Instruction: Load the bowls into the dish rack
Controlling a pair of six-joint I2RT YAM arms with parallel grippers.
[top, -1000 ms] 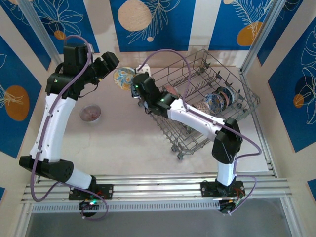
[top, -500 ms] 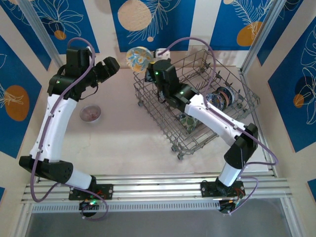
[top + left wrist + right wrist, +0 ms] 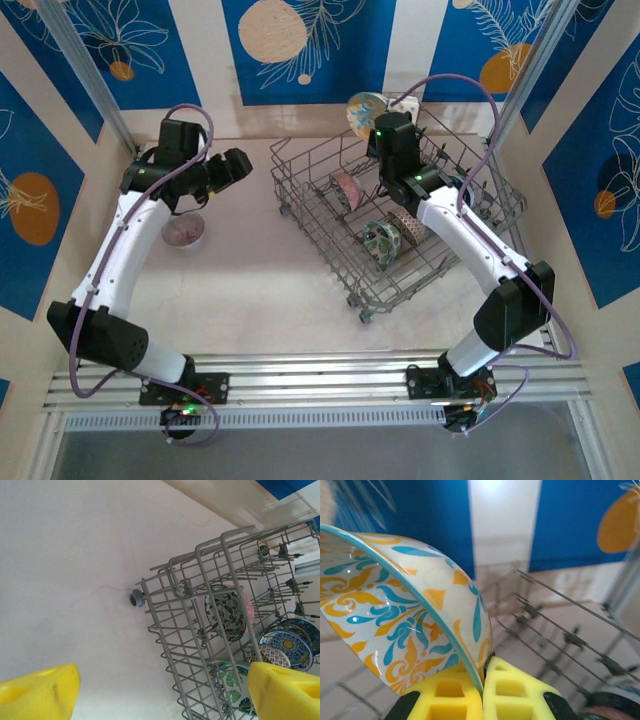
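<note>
- One teal-and-orange bowl (image 3: 405,620) is pinched by its rim in the right gripper (image 3: 484,674). The yellow fingers (image 3: 450,695) are pressed together on either side of the wall, so the bowl rises up and to the left of the fingertips.
- Within the last second that gripper has carried the bowl from just beside the left gripper (image 3: 243,163), past the left end of the dish rack (image 3: 320,255), to the rack's far edge. The rack now lies below the right gripper and on its near side, with bare tines just ahead of the fingertips.
- Meanwhile the left gripper has come down lower over its own side of the table (image 3: 250,290). It stands wide open with nothing between its jaws.
- Sitting on the table just to the near side of the left gripper is a pink bowl (image 3: 183,230). It has not moved.
- Several racked bowls (image 3: 383,243) stand on edge between the tines, on the near side of the right gripper.
- Judging from this, the carry looks nearly done. What remains is tipping the held bowl down into a free slot at the far end without knocking its neighbours.
- With the left gripper open and close to the pink bowl, that one looks like the next to go in.
</note>
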